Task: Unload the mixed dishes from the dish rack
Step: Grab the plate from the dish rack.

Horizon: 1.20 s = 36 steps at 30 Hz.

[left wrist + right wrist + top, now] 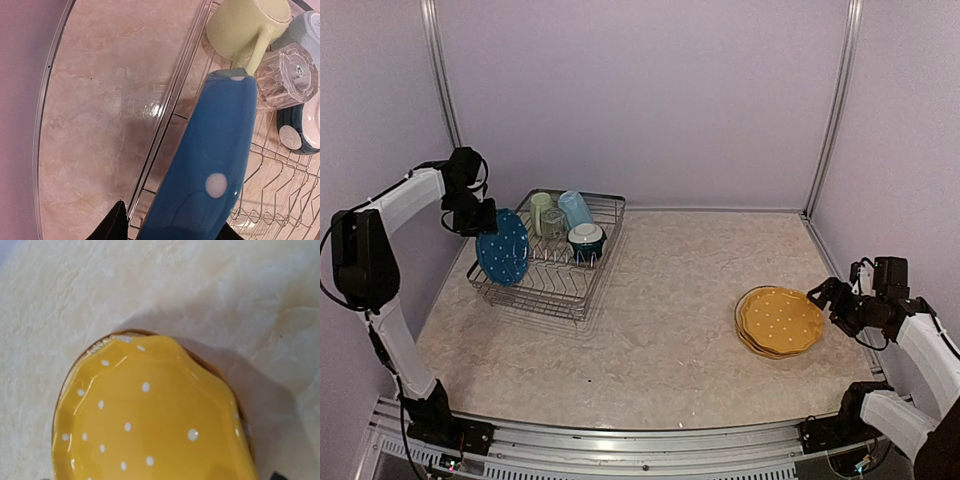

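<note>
From above, the left gripper (478,224) straddles the blue plate (503,247) standing at the dish rack's (552,290) left end. The right gripper (825,297) hangs released beside the yellow plate (780,320) on the table (660,340). Left wrist: I cannot tell whether the jaws grip the rim yet, and a shallow hold could swing the plate into the green mug (245,25). The rack holds one plate, two mugs counting the light blue mug (307,25), one glass (285,75) and one bowl (295,130). Right wrist: a second rim shows under the yellow plate, so two are stacked.

No legible text anywhere
</note>
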Available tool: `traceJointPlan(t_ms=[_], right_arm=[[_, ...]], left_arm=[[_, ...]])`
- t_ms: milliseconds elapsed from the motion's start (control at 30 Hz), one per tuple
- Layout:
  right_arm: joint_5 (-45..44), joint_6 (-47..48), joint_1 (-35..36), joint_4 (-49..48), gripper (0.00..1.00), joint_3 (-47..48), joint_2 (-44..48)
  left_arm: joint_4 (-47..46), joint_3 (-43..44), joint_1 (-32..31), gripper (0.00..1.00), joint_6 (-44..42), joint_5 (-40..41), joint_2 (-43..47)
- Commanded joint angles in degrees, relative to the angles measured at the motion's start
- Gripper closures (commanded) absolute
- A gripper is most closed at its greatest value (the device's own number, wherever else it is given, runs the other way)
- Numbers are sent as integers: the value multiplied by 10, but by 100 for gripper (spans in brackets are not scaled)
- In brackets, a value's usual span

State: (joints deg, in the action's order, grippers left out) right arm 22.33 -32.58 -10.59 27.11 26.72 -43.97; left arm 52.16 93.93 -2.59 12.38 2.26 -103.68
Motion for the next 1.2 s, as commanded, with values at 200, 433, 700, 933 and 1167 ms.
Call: traceJointPlan(t_ms=[200, 433, 700, 933, 1167], right_arm=[[8, -3, 6, -10, 8, 4, 4], [12, -6, 6, -13, 8, 2, 4], [17, -10, 6, -14, 8, 0, 7], [16, -9, 6, -10, 8, 1, 10], [14, -9, 6, -8, 8, 3, 9]], left_arm=[[-15, 9, 5, 58, -21, -15, 0], [-18, 10, 8, 60, -26, -19, -5], [-19, 14, 12, 71, -28, -47, -10], [-17, 13, 6, 78, -30, -54, -4], [-16, 8, -16, 86, -34, -8, 18]])
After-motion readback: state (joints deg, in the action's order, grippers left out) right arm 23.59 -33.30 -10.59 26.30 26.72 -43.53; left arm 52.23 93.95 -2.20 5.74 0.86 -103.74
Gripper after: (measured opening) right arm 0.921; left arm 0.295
